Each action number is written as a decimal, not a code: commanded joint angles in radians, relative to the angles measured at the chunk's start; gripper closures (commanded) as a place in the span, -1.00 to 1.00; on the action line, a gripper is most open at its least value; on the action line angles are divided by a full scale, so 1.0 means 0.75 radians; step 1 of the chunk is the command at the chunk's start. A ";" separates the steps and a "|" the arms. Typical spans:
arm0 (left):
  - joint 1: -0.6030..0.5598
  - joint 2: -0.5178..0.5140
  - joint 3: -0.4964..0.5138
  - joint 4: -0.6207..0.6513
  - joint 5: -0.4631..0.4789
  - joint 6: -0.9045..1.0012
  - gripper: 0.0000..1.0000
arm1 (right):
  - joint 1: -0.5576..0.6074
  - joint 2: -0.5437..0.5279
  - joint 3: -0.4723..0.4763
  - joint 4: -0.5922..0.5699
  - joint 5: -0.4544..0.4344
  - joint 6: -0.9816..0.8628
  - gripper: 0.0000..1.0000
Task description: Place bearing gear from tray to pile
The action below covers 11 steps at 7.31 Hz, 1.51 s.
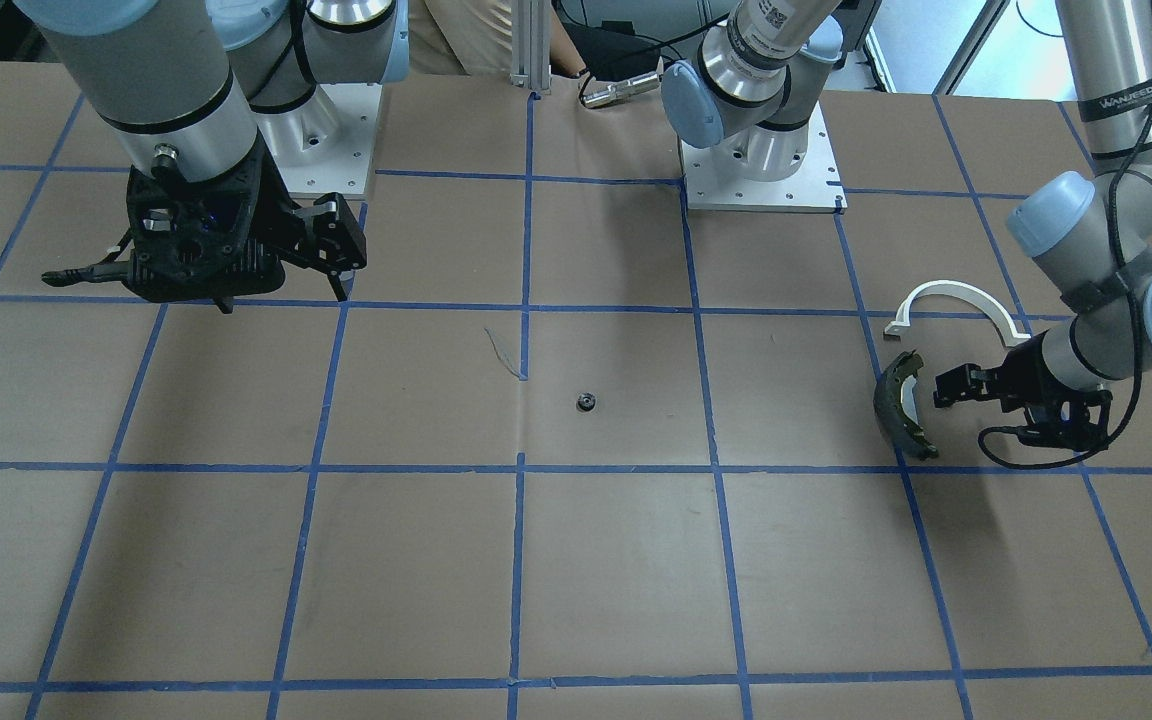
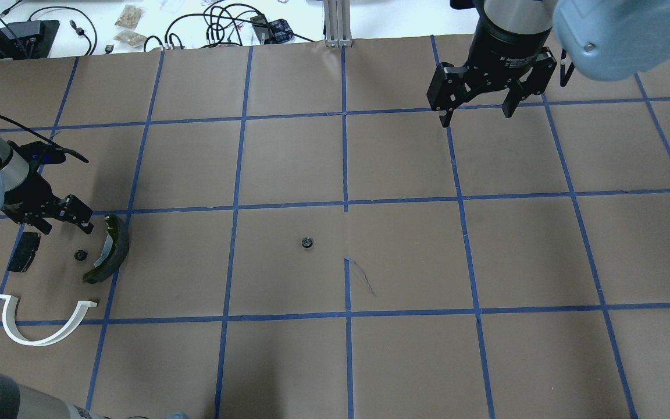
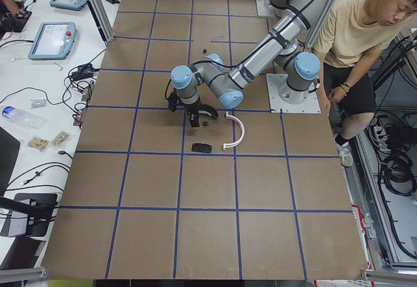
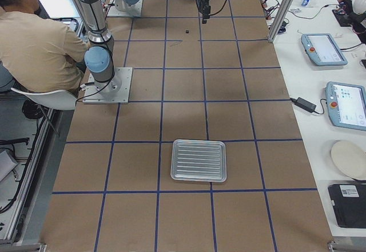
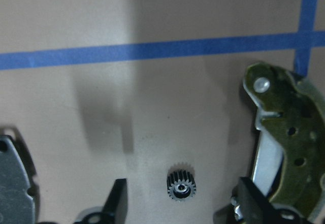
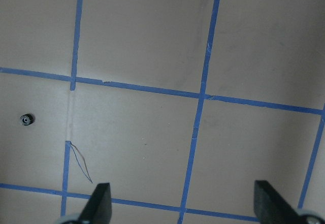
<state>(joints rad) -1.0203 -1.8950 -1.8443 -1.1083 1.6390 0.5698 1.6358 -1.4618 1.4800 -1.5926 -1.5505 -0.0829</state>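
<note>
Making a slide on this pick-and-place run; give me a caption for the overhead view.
Open left gripper hovers by a small gear beside the brake shoe; another gear lies mid-table.

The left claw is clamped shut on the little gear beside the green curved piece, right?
No, the left claw is open. The little gear lies loose between its spread fingers, beside the green curved piece, as the left wrist view shows.

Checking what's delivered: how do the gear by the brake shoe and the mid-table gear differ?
The pile gear lies between the brake shoe and the black pad; the mid-table gear lies alone. The left gripper hangs open over the pile gear; no gripper is near the mid-table gear. Both are small, black and lying flat.
</note>
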 commanded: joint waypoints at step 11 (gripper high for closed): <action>-1.100 -0.014 -0.076 0.198 -0.177 -1.116 -1.00 | -0.034 -0.061 0.023 0.054 -0.002 0.263 -1.00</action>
<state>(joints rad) -1.8356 -1.9020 -1.8268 -1.0489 1.5128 -0.2628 1.6055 -1.5051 1.4974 -1.5553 -1.5502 0.0399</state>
